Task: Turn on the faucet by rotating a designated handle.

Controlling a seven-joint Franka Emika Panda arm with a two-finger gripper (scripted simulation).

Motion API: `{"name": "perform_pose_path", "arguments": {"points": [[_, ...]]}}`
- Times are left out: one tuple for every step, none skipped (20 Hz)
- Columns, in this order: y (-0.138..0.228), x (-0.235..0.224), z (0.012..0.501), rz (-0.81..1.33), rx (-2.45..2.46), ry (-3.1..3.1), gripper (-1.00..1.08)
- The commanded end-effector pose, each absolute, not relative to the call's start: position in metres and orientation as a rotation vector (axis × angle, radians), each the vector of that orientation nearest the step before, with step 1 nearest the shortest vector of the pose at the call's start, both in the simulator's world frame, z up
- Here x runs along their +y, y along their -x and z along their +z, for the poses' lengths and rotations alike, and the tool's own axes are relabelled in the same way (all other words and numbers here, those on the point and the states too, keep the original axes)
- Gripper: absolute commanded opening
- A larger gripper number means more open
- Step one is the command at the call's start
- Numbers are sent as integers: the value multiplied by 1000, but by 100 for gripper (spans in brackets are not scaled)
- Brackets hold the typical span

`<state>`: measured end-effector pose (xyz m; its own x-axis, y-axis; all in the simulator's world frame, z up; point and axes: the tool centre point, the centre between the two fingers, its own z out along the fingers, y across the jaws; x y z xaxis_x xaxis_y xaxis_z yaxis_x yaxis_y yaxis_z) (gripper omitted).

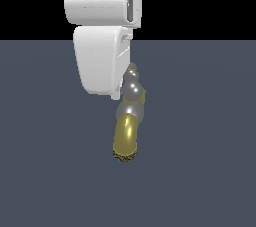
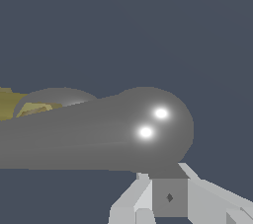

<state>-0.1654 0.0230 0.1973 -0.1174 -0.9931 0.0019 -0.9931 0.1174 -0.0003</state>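
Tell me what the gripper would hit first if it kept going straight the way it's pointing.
Most likely the handle: in the wrist view its rounded silver bulb sits right ahead of the gripper, seemingly already at the fingertips. Exact depth is unclear; the exterior view hides the fingers.

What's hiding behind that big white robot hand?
The handle pokes out at the hand's edge, above the faucet with its gold spout. The rest of the handle is covered in the exterior view. The wrist view shows one handle arm's rounded bulb close up.

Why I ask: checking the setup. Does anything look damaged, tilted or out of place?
Nothing stands out. The faucet looks whole, its handle intact, with the gripper close beside it; whether they touch is unclear.
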Motion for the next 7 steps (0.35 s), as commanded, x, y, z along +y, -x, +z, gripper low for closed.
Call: {"name": "perform_pose_path", "arguments": {"points": [[169, -3, 197, 0, -2387, -2044, -100], [170, -8, 197, 0, -2388, -2043, -100], [171, -13, 197, 0, -2388, -2042, -100], [173, -18, 197, 0, -2389, -2041, -100], [174, -23, 197, 0, -2390, -2039, -100], [175, -28, 197, 0, -2391, -2038, -100], [175, -28, 197, 0, -2391, -2038, -100]]}}
